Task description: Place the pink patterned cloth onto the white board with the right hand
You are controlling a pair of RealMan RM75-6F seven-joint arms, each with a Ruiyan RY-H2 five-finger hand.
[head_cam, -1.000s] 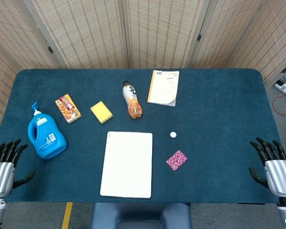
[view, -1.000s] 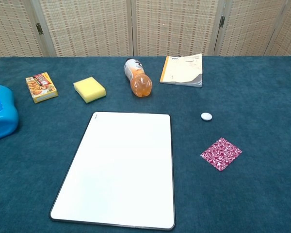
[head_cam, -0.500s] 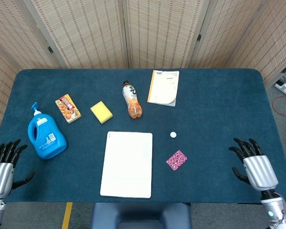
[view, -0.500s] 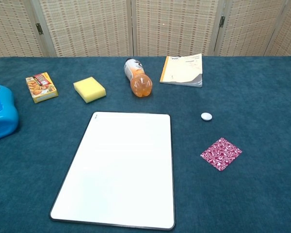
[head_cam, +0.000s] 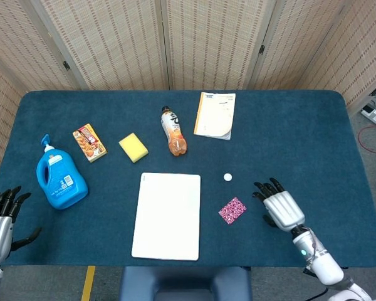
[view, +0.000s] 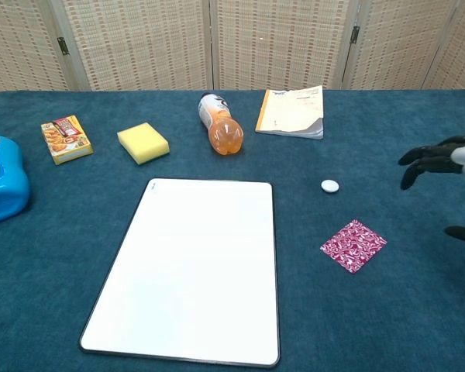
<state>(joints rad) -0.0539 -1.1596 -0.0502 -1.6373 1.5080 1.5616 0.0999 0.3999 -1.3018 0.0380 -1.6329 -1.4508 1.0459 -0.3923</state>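
The pink patterned cloth (head_cam: 232,210) (view: 353,245) lies flat on the blue table, just right of the white board (head_cam: 167,215) (view: 194,267). My right hand (head_cam: 279,205) (view: 446,166) hovers to the right of the cloth, fingers spread and holding nothing, a short gap from it. Only its dark fingers and a bit of its silver back show at the right edge of the chest view. My left hand (head_cam: 0,217) hovers at the table's front left corner, fingers apart and empty; the chest view does not show it.
A small white cap (head_cam: 227,177) lies behind the cloth. Further back are an orange bottle (head_cam: 173,131) on its side, a booklet (head_cam: 215,115), a yellow sponge (head_cam: 133,147) and a snack box (head_cam: 89,142). A blue detergent jug (head_cam: 61,177) lies at left.
My right hand has moved left from the table's right front edge to just beside the cloth and now shows in the chest view. The left hand has shifted slightly.
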